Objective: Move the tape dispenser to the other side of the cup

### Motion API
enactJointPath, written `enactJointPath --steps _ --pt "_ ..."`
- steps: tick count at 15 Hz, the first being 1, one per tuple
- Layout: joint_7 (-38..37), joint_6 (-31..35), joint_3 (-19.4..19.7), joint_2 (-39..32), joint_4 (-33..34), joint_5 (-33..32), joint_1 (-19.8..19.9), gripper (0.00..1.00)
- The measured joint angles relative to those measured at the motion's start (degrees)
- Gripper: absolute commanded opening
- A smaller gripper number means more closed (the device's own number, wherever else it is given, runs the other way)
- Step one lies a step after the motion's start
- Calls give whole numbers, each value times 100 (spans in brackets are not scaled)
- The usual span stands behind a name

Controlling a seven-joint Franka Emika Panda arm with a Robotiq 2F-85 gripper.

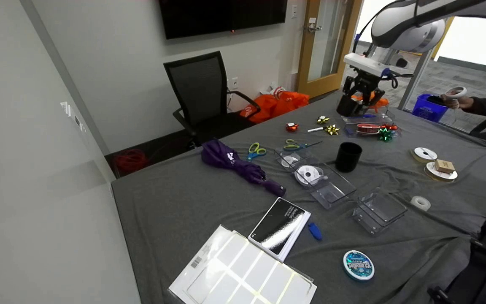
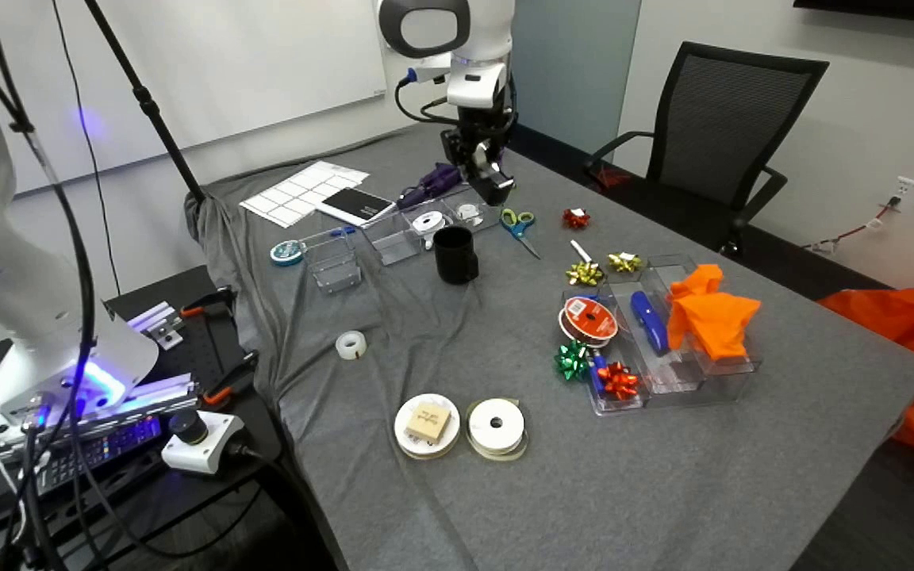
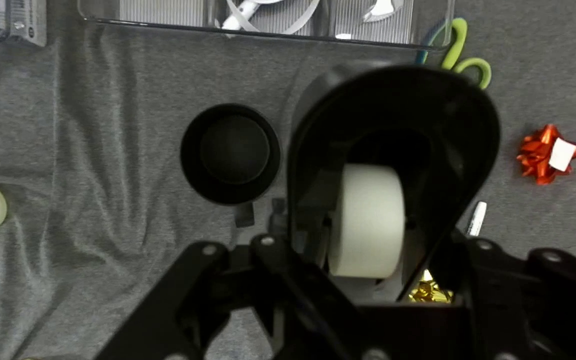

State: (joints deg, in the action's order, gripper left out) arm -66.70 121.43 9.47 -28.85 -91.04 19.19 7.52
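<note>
The tape dispenser (image 3: 393, 125) (with a whitish roll (image 3: 367, 222) inside) is clamped in the gripper (image 3: 370, 250) above the table (image 2: 624, 476), apart from the cup (image 3: 233, 150).

Jaws hold tape dispenser (image 2: 493, 187) aloft; cup (image 2: 454, 255) upright; 2 gold bows (image 2: 585, 274) near marker (image 2: 581, 252).

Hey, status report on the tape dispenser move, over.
Tool closed on tape dispenser. Held aloft, not set down. Cup upright beside it in wrist view; might block a low crossing.
</note>
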Motion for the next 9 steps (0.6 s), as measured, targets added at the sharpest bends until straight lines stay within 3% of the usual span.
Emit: enactJointPath --steps 9 --pt "-1093 -424 -76 -2087 2392 -141 -41 38"
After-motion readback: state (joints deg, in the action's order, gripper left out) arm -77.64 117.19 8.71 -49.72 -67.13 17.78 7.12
